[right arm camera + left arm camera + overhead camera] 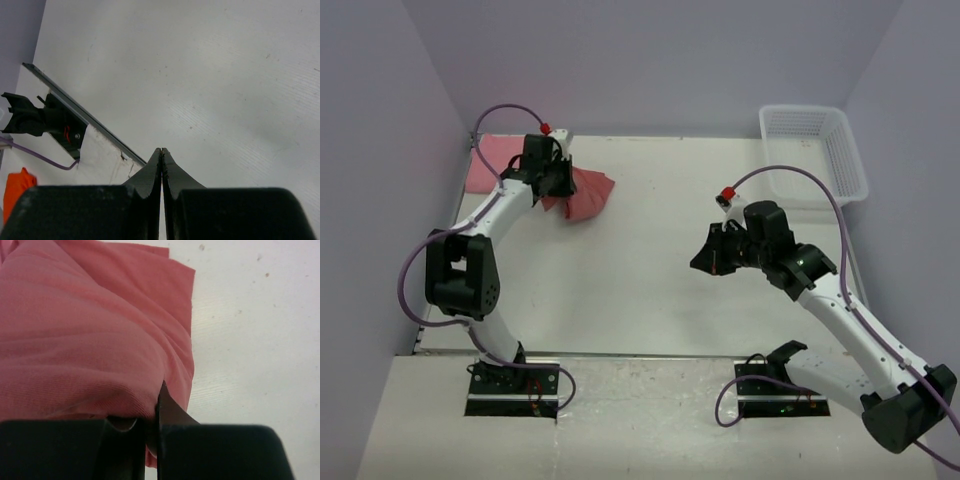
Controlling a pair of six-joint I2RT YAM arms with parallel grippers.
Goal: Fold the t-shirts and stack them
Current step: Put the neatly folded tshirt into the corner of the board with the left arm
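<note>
A brick-red t-shirt [588,192] hangs bunched and partly folded from my left gripper over the far left of the table. A lighter pink t-shirt [485,168] lies flat behind it by the left wall. My left gripper [556,186] is on the red shirt's left edge and shut on its fabric. In the left wrist view the red cloth [80,340] drapes over and hides one finger of the gripper [158,399]. My right gripper [714,262] hovers over the bare table right of centre, shut and empty, as the right wrist view [161,151] shows.
A white lattice basket [817,150] stands at the far right corner. Purple walls enclose the table on three sides. The table's near edge, a metal strip [85,117], runs below the right gripper, with an arm base mount beyond it.
</note>
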